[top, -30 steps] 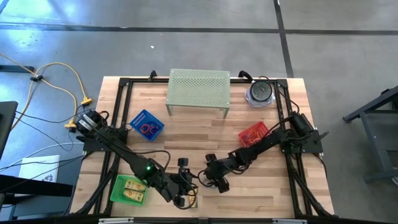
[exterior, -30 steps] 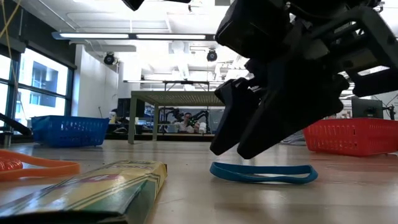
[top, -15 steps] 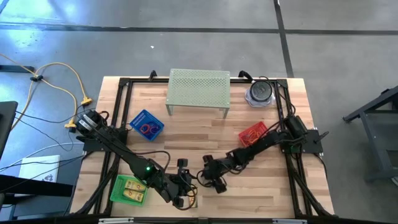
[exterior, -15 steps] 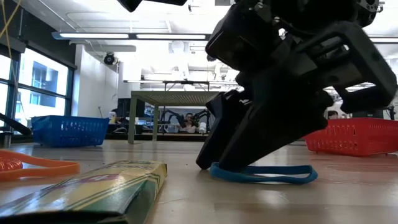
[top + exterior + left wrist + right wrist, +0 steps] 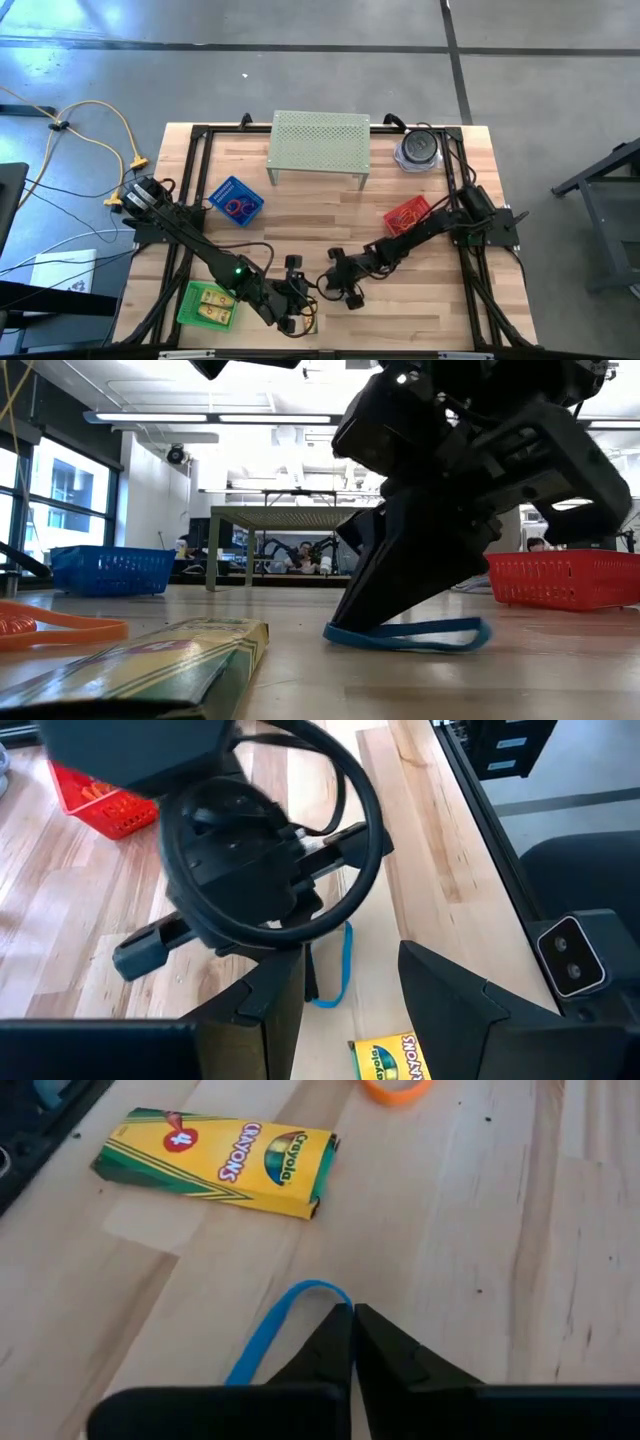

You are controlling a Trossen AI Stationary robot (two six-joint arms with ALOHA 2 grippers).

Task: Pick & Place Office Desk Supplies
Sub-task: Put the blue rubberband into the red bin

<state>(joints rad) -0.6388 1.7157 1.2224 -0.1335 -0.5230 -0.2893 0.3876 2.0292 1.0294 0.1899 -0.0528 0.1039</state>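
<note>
Right gripper [image 5: 353, 1342]: low at the table's front middle, fingers pressed together, pinching one side of the blue rubber band [image 5: 410, 635].
Blue rubber band: on the wooden table [image 5: 300, 210]; in the low view the end by the fingers lies on the wood and the far end is raised a little.
Left gripper [image 5: 350, 980]: just beside the right gripper near the front edge, fingers parted partway with nothing between them.
Crayon box [image 5: 222, 1160]: yellow and green, flat on the wood near the band, apart from it.
Orange rubber band [image 5: 60, 628]: on the table beyond the crayon box.
Red basket [image 5: 407, 217]: on the right side, beside the right arm.
Blue basket [image 5: 234, 200]: on the left side, red loops inside.
Green basket [image 5: 208, 305]: front left corner, yellow blocks inside.
Green perforated stand [image 5: 319, 140]: at the back middle.
</note>
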